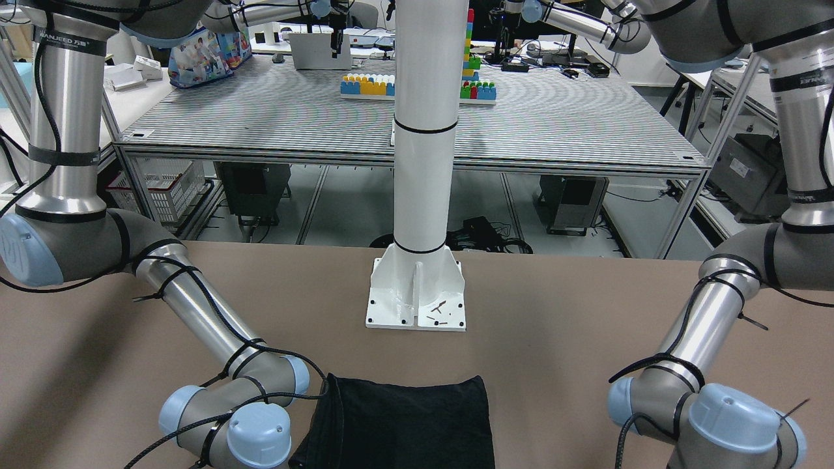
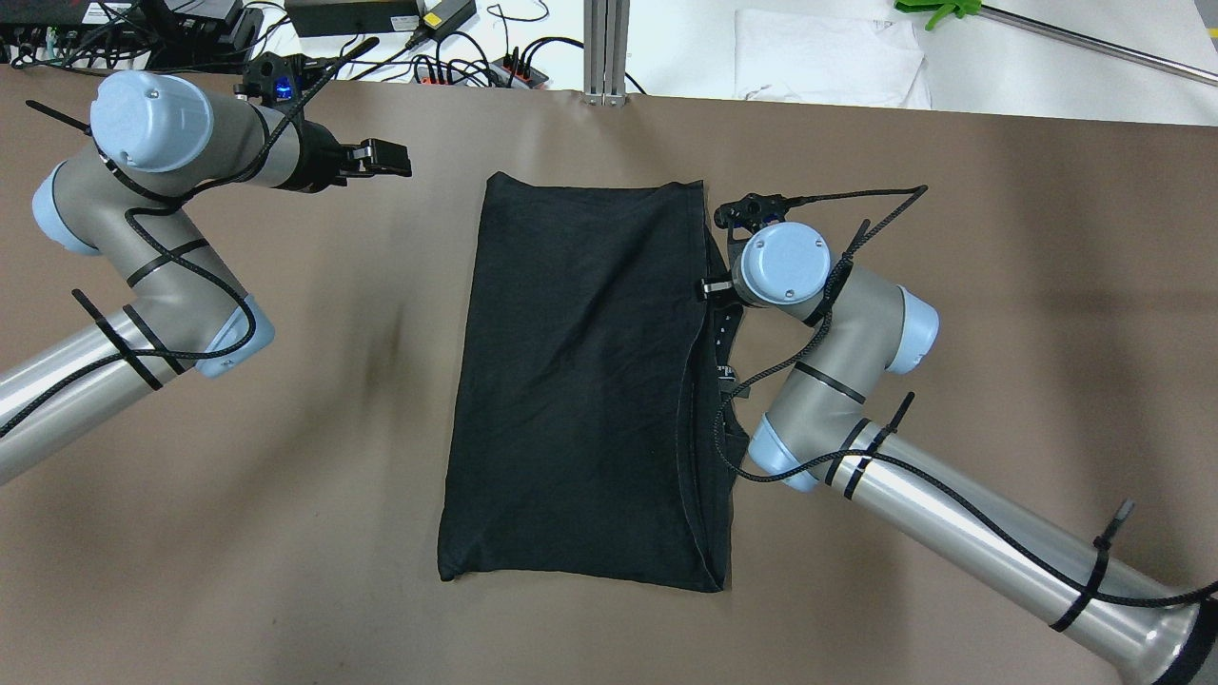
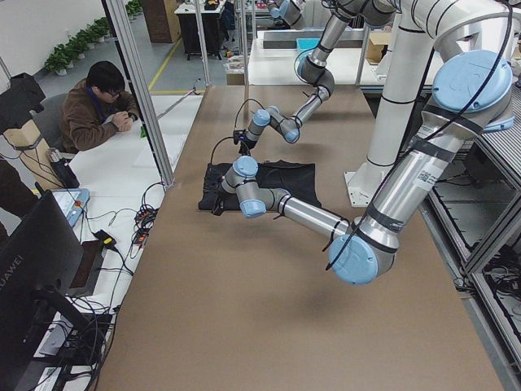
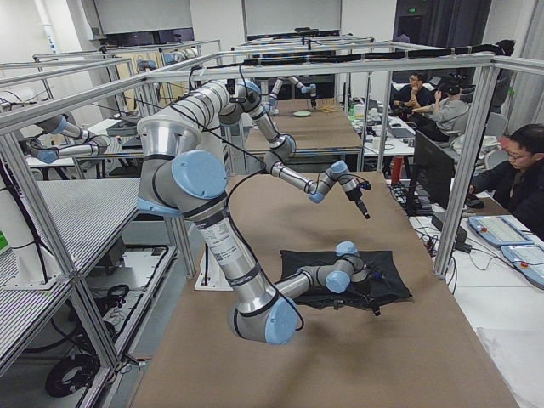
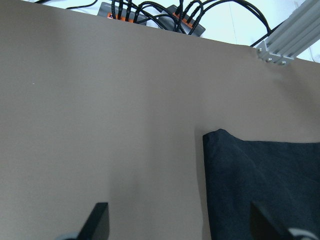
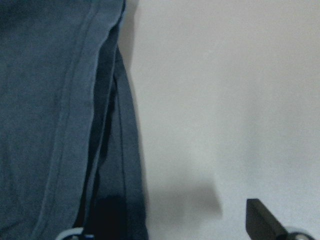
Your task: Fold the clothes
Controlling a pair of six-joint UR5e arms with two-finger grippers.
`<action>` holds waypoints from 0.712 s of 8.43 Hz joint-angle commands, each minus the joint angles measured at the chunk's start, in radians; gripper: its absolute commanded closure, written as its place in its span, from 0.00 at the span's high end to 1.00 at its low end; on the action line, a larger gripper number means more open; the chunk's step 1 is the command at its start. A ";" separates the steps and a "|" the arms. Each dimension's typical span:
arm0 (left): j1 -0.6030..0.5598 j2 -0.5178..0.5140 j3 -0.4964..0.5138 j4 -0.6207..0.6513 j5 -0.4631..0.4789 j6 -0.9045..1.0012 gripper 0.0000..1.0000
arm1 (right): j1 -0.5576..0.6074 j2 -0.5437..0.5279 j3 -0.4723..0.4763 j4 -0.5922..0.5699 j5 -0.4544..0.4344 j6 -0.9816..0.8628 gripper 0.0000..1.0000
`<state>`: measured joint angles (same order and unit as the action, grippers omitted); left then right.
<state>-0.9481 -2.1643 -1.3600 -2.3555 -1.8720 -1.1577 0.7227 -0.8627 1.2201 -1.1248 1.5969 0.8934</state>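
The clothes [image 2: 580,381] are one black garment lying flat on the brown table as a long rectangle, its layered hemmed edges along the robot's right side. In the front-facing view only its near end [image 1: 404,423] shows. My left gripper [image 2: 395,158] hangs open left of the garment's far corner, apart from it; the left wrist view has the fingertips wide apart [image 5: 180,222] and the fabric corner [image 5: 260,185] to the right. My right gripper [image 6: 170,230] is open at the garment's right edge [image 6: 50,100], mostly hidden under its wrist [image 2: 782,264] from overhead.
The white pillar base [image 1: 417,293] stands on the table behind the garment. Power strips and cables [image 2: 428,57] and an aluminium post [image 2: 606,48] line the far edge, with a white cloth [image 2: 828,57] beyond. People sit at side desks [image 3: 98,106].
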 commanded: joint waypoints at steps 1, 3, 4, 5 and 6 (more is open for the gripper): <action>0.002 -0.011 -0.001 0.024 -0.001 0.000 1.00 | 0.033 -0.065 0.143 -0.041 0.062 -0.027 0.94; 0.000 -0.011 -0.002 0.024 -0.001 0.000 1.00 | 0.064 -0.061 0.246 -0.139 0.158 -0.025 0.94; 0.000 -0.011 -0.007 0.024 -0.001 -0.002 1.00 | 0.055 -0.053 0.277 -0.188 0.164 -0.007 0.94; 0.000 -0.011 -0.010 0.024 -0.001 -0.002 1.00 | 0.025 -0.050 0.277 -0.185 0.155 0.045 0.95; -0.001 -0.009 -0.010 0.024 -0.001 -0.002 1.00 | -0.011 -0.048 0.276 -0.170 0.150 0.111 0.95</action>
<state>-0.9479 -2.1750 -1.3669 -2.3318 -1.8730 -1.1593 0.7623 -0.9163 1.4801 -1.2909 1.7485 0.9078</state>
